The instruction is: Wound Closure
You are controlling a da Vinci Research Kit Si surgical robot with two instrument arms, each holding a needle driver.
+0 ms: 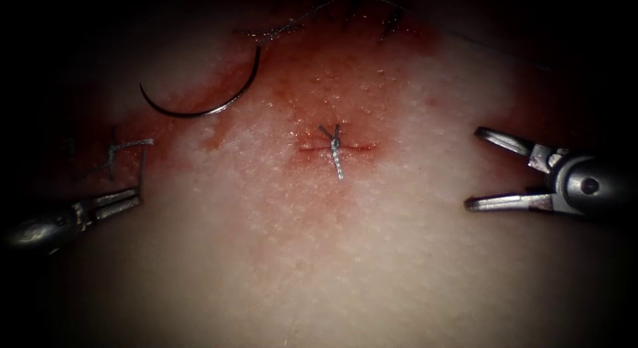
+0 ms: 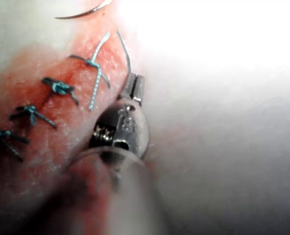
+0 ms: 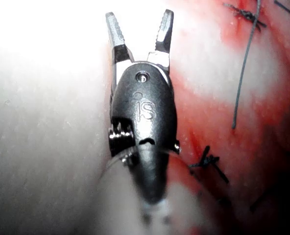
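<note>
Nearest the endoscope, bare tissue (image 1: 319, 281) was recorded, unmarked by stitches. Left arm's tool (image 1: 129, 200): entered from the near left, jaws clenched on a short cut end of thread (image 1: 141, 167) that rose from the tips to a small bend; its own wrist view showed the same strand pinched at the tips (image 2: 133, 84). Right arm's tool (image 1: 473, 167): entered from the right, jaws spread wide and grasping nothing, well apart from the cut; confirmed in its wrist view (image 3: 139, 30). Cut (image 1: 335, 148): a short red line at centre, closed by one knotted stitch (image 1: 334, 145) with trimmed tails. Needle (image 1: 219, 95): lying loose on the tissue surface at the far left of the cut, held by neither tool and not in the tissue, its thread (image 1: 312, 12) trailing along the far edge. Red fluid (image 1: 219, 69): spread around the needle and the cut. Step judged in hand: clearing of a trimmed thread end after a finished knot. Any further stitch would call for the needle to be regrasped first.
</note>
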